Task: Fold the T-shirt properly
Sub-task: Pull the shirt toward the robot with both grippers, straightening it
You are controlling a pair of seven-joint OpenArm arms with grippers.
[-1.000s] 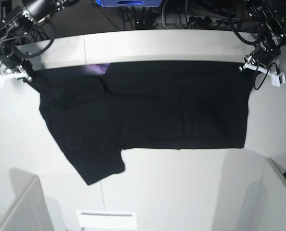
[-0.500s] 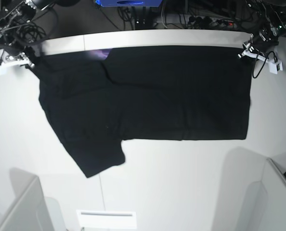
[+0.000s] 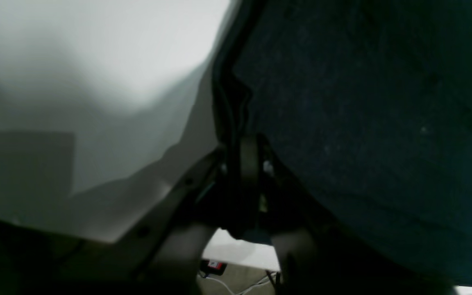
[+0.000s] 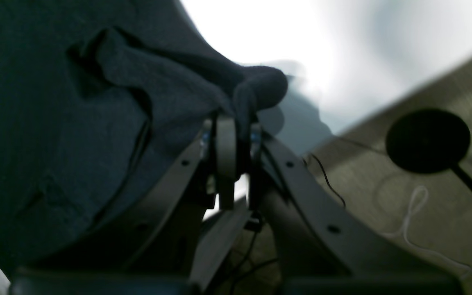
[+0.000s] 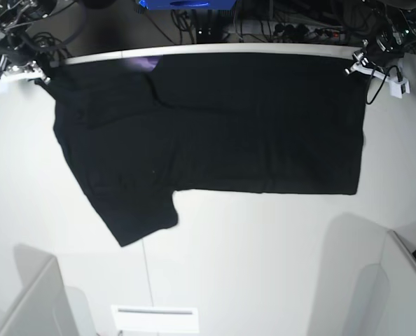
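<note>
The black T-shirt (image 5: 215, 126) lies spread across the white table (image 5: 264, 252), plain side up, with a sliver of purple print (image 5: 141, 64) at its far edge. One sleeve (image 5: 141, 217) points toward the front left. My left gripper (image 5: 358, 66) is shut on the shirt's far right corner; the left wrist view shows the hem (image 3: 236, 123) pinched between the fingers. My right gripper (image 5: 43, 73) is shut on the far left corner; the right wrist view shows bunched cloth (image 4: 256, 88) over the fingertips (image 4: 225, 143).
The table's far edge (image 5: 215, 49) runs just behind the shirt, with cables and a blue device (image 5: 187, 4) beyond it. White bins stand at the front left (image 5: 33, 301) and front right (image 5: 397, 287). A white label (image 5: 155, 318) lies at the front.
Both grippers have pulled the shirt's far edge toward the table's far edge. The whole shirt has slid that way and the purple sliver now sits at the rim.
</note>
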